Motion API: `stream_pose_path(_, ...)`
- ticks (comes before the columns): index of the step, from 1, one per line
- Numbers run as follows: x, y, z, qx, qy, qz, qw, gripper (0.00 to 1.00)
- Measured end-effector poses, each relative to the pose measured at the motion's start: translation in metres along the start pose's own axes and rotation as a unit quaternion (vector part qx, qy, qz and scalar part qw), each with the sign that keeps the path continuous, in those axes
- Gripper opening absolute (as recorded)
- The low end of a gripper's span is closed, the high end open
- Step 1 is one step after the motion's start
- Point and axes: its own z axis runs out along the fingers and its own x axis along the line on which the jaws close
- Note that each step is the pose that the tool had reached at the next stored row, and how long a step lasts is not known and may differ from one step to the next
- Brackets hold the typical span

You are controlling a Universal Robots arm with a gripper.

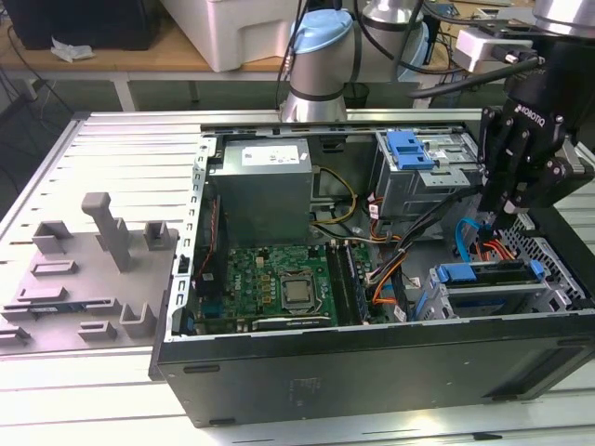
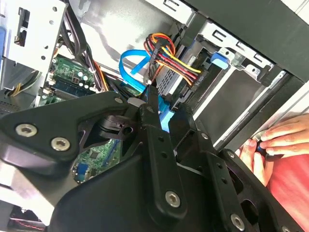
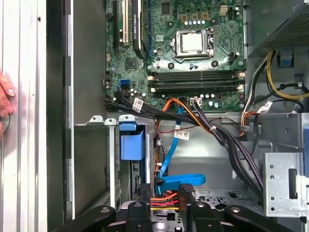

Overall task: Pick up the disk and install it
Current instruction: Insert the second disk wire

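The disk (image 1: 488, 283) sits seated in the lower drive cage of the open computer case (image 1: 372, 362), blue carrier handle outward. The gripper (image 1: 509, 212) hovers just above it, fingers (image 2: 155, 126) part open, holding nothing.

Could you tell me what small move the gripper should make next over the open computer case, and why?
Probably a short, slow descent. The gripper hangs above the drive bay where the disk sits among the blue cable and coloured wires; a person's hand rests at the case edge, so caution seems wise.
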Motion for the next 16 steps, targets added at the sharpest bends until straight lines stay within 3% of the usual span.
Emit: stream_pose_path(16, 0.0001, 0.0035, 0.0073, 0.0026, 0.0005, -0.018, 0.9998, 0.37)
